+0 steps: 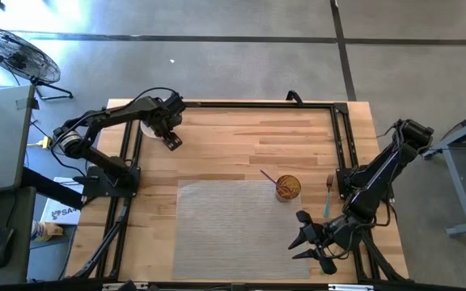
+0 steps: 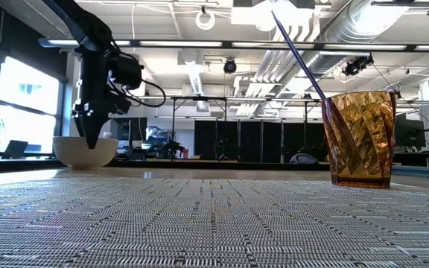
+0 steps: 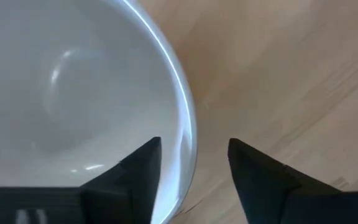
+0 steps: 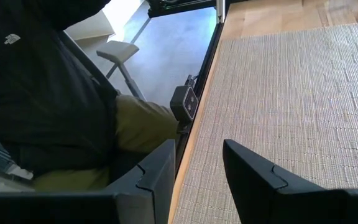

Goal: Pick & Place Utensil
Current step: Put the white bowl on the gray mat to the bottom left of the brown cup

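Note:
A white bowl [image 1: 146, 127] [image 2: 84, 151] [image 3: 73, 93] sits near the table's far left corner. My left gripper [image 1: 172, 141] [image 2: 95, 141] [image 3: 194, 168] points down at it, open, with one finger over the bowl's inside and one outside its rim [image 3: 188, 134]; I see a gap on both sides. An amber cup [image 1: 288, 187] [image 2: 361, 138] stands at the woven mat's right edge, and a purple utensil [image 1: 269, 177] [image 2: 300, 56] leans in it. A teal fork [image 1: 328, 196] lies flat on the wood right of the cup. My right gripper [image 1: 306, 242] [image 4: 197, 168] waits open over the mat's near right corner.
The grey woven mat [image 1: 225, 226] [image 4: 303, 93] covers the table's near middle. A black frame rail [image 1: 338, 145] runs along the table's sides. A person in a dark jacket [image 4: 42, 81] sits just beyond the near edge. Bare wood [image 1: 241, 137] lies between bowl and cup.

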You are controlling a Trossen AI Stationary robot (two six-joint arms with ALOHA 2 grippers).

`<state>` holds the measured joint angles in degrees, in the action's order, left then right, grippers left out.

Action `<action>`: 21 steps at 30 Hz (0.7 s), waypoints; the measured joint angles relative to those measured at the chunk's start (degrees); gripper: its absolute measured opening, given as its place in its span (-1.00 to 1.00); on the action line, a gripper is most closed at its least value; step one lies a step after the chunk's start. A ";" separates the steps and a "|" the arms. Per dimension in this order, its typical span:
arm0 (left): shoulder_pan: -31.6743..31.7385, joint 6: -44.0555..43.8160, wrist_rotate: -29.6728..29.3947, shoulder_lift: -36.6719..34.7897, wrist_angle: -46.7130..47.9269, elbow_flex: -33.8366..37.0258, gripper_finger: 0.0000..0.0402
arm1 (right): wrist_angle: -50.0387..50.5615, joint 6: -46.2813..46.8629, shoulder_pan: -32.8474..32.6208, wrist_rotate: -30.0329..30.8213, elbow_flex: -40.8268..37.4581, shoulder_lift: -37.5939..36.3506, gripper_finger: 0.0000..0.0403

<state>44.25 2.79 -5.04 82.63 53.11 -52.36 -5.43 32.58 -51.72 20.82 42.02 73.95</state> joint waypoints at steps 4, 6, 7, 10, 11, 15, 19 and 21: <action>0.00 0.48 -0.04 0.00 0.75 -0.01 -0.28 | 0.00 0.00 0.00 0.00 0.00 0.00 -0.36; 0.00 0.46 -0.04 -0.02 0.83 -0.01 -0.38 | 0.00 0.00 0.00 0.00 0.00 0.00 -0.36; 0.00 0.44 -0.04 -0.02 0.82 -0.02 -0.42 | 0.00 0.00 0.00 0.00 0.00 0.00 -0.36; 0.00 0.44 -0.06 -0.02 0.80 -0.02 -0.57 | 0.00 0.00 0.00 0.00 0.00 0.00 -0.36; 0.00 0.47 -0.09 -0.02 0.82 -0.02 -0.62 | 0.00 0.00 0.00 0.00 0.00 0.00 -0.36; -0.02 0.63 0.26 -0.04 1.58 -0.02 -0.84 | 0.00 0.00 0.00 0.00 0.00 0.00 -0.36; -0.93 1.01 -0.16 -0.13 2.96 -0.17 -0.96 | 0.00 0.00 0.00 0.00 0.00 0.00 -0.36; -2.33 1.20 -0.18 -0.43 3.20 -0.11 -0.93 | 0.00 0.00 0.00 0.00 0.00 0.00 -0.36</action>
<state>41.92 3.98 -5.22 82.20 56.31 -52.47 -5.43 32.58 -51.72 20.82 42.02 73.95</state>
